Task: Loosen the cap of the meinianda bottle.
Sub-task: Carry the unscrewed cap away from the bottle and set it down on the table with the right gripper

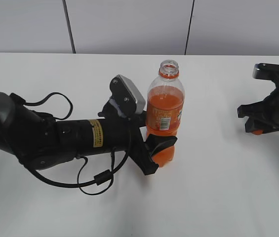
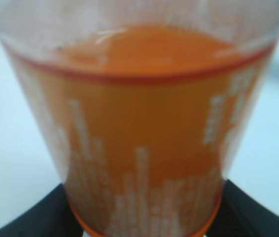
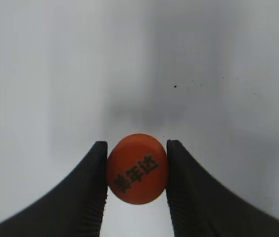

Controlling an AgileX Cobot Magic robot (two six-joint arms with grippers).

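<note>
The meinianda bottle (image 1: 165, 111) stands upright on the white table with its neck open and no cap on it. It holds orange drink and has an orange label. My left gripper (image 1: 160, 148) is shut on its ribbed lower body; the bottle fills the left wrist view (image 2: 144, 123). The small round orange cap (image 3: 137, 168), with dark characters on top, sits between the fingers of my right gripper (image 3: 137, 170), which is shut on it. In the exterior view the right gripper (image 1: 259, 129) is at the right edge, above the table, with a bit of orange showing at its tips.
The white table (image 1: 218, 187) spreads around the bottle. The left arm with its cables (image 1: 70, 138) lies across the left half of the table. A grey panelled wall (image 1: 129, 24) runs along the back.
</note>
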